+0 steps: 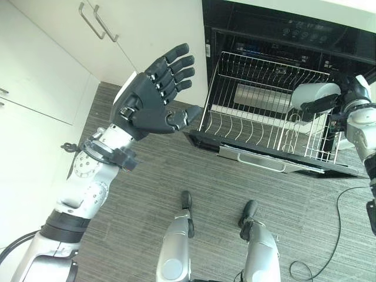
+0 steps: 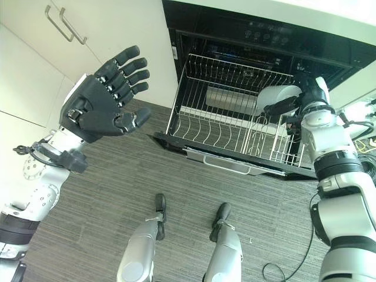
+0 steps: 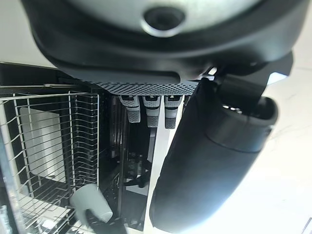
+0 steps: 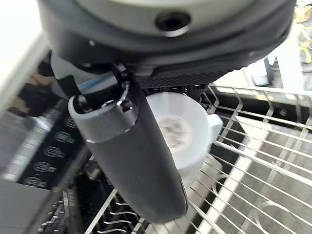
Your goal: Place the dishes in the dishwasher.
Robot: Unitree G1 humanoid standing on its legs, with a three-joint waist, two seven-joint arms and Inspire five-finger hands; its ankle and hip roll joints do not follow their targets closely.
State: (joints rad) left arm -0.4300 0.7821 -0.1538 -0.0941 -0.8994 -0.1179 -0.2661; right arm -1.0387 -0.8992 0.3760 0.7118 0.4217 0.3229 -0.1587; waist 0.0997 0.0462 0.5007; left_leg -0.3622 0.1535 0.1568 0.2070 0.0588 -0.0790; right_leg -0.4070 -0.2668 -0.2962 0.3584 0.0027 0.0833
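A white mug (image 1: 314, 95) hangs over the right side of the pulled-out wire rack (image 1: 258, 126) of the open dishwasher (image 2: 264, 35). My right hand (image 2: 305, 94) holds it, thumb (image 4: 136, 161) across the mug's side; the mug's base (image 4: 170, 129) faces the wrist camera. The mug (image 2: 276, 97) is held tipped on its side above the rack's tines. A flat pale panel shows beneath the rack's wires. My left hand (image 1: 154, 94) is raised with straight, spread fingers, left of the rack, holding nothing. In the left wrist view the mug (image 3: 90, 204) shows small beyond the rack.
White cabinet doors with metal handles (image 1: 97, 23) stand to the left of the dishwasher. Grey striped carpet (image 1: 176, 170) covers the floor before the rack. The rack's front rim (image 1: 267, 161) juts out toward me.
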